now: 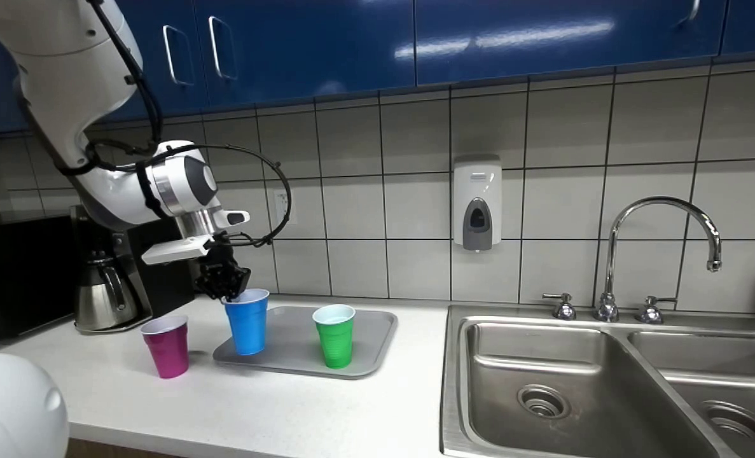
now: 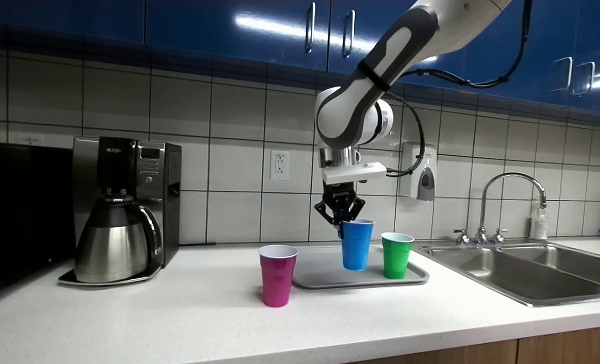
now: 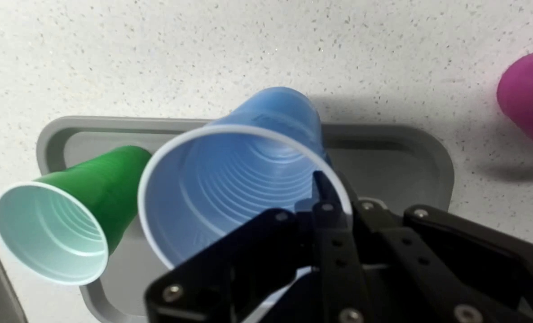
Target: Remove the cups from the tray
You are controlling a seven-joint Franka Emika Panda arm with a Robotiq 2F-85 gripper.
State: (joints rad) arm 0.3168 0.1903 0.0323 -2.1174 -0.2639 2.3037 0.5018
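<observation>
Ext. views farther back, twd wall [image 1: 418, 270], tray [image 1: 293, 340] in both — wrist view close above, downward

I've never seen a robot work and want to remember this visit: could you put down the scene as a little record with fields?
Gripper: shut, pinching the blue cup by its rim
Blue cup's position: seems to hang clear of the tray; its base shows past the tray's edge in the wrist view
Standing on the tray: green cup, upright
Off the tray: magenta cup, upright on the counter
Nearby: steel coffee pot, sink, soap dispenser
</observation>
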